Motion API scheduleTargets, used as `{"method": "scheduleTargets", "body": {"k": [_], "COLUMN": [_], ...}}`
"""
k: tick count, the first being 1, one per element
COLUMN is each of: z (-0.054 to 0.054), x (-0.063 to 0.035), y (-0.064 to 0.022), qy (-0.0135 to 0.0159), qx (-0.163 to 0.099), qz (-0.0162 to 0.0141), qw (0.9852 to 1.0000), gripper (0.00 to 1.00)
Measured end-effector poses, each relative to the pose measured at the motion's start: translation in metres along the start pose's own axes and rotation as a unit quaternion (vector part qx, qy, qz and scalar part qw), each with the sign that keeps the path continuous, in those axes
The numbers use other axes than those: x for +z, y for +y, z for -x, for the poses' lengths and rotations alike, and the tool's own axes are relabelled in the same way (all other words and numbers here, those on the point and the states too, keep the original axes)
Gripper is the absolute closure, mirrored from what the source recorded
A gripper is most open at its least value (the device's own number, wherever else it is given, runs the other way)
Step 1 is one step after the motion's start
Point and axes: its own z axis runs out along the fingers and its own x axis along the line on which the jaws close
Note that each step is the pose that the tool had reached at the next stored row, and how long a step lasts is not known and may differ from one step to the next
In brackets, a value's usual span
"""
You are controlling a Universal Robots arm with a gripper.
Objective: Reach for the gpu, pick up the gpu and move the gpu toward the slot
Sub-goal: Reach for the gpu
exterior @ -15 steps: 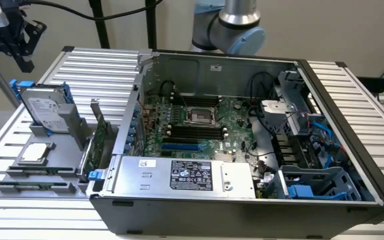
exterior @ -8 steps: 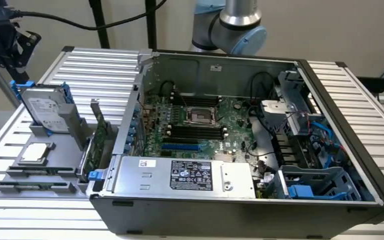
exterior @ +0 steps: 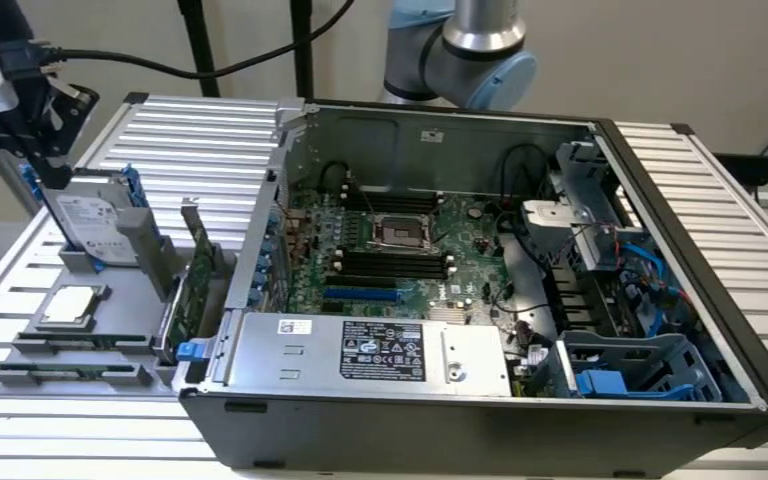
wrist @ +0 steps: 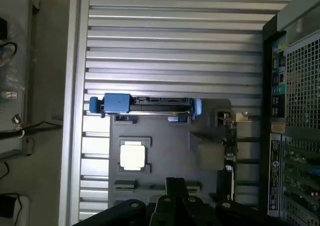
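gpu [exterior: 196, 275] upright beside case [exterior: 491, 432] (in holder [exterior: 128, 318])

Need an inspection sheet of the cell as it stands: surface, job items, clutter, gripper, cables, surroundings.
Surface: ribbed aluminium table; grey holder tray beside the open PC case.
Job's things: gpu on edge in the tray, untouched; motherboard exposed.
Clutter: hard drive and processor chip in the tray.
Gripper: gripper above the tray by the hard drive, apart from the gpu.
Cables: black cable to the wrist; blue leads inside the case.
Surroundings: arm joint behind the case.
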Motion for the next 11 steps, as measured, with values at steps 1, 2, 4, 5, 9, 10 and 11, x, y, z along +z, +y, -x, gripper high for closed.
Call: {"method": "scheduleTargets", "body": {"k": [1, 2, 4, 5, 9, 10, 11], "z": [0.003, 0.007, 0.014, 0.017, 0.033, 0.036, 0.040], "x": [0.0012, 0.0025, 0.0052, 0.0066, 0.0123, 0.0136, 0.0150], "y": [-0.0022, -0.0041, -0.0076, -0.0090, -0.0141, -0.0152, -0.0164], "qy": [0.0001, 0.0001, 0.0000, 0.0001, 0.0001, 0.0000, 0.0000], "qx": [0.000, 0.000, 0.000, 0.000, 0.000, 0.000, 0.000], "qz": [0.0000, -0.0001, 0.0000, -0.0001, -0.0001, -0.0001, -0.0001], "qw": [1.0000, 1.0000, 1.0000, 1.0000, 1.0000, 1.0000, 1.0000], "gripper": [0.89, 0.89, 0.89, 0.89, 0.89, 0.89, 0.89]}}
